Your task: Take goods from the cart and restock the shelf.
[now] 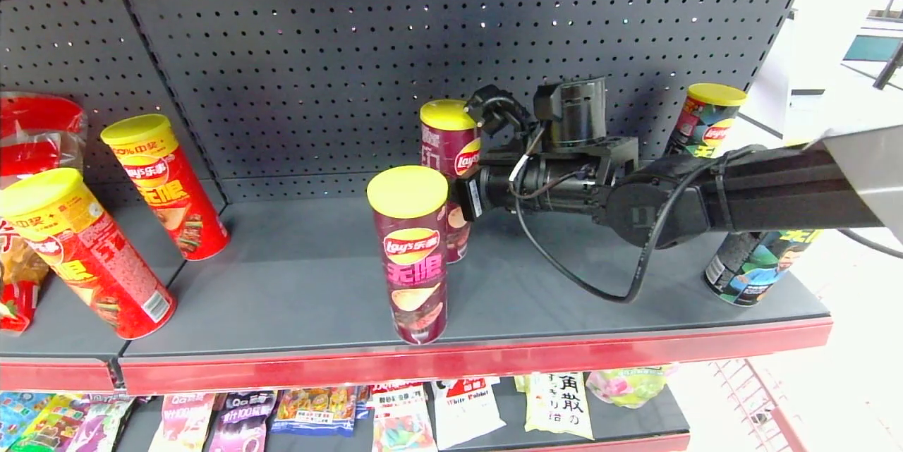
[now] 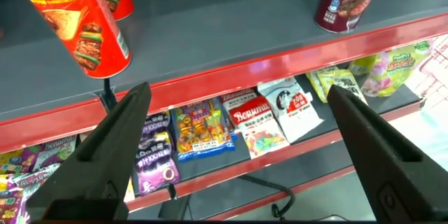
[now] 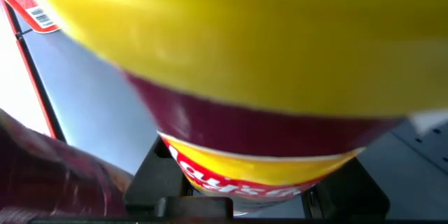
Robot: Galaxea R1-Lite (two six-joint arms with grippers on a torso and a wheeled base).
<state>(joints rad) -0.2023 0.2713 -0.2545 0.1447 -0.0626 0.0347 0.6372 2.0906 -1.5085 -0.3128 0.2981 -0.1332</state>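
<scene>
Chips can clamped btwn jaws of my R gripper, upright at shelf back | risk: 2nd can just beside jaws, sloppy pull-out cd knock it off front edge | L gripper jaws apart

Bright, even shop light; crisp head view, smeared right wrist view.
Light seems to come from overhead and from the overexposed aisle at the right, which washes to white. The pegboard stays dim, its holes glinting with backlight. The wide lens bows the red shelf edge and tilts the red chip cans at the left. Close to the right wrist lens, the rear maroon chip can blurs, its yellow lid a glowing smear.
</scene>
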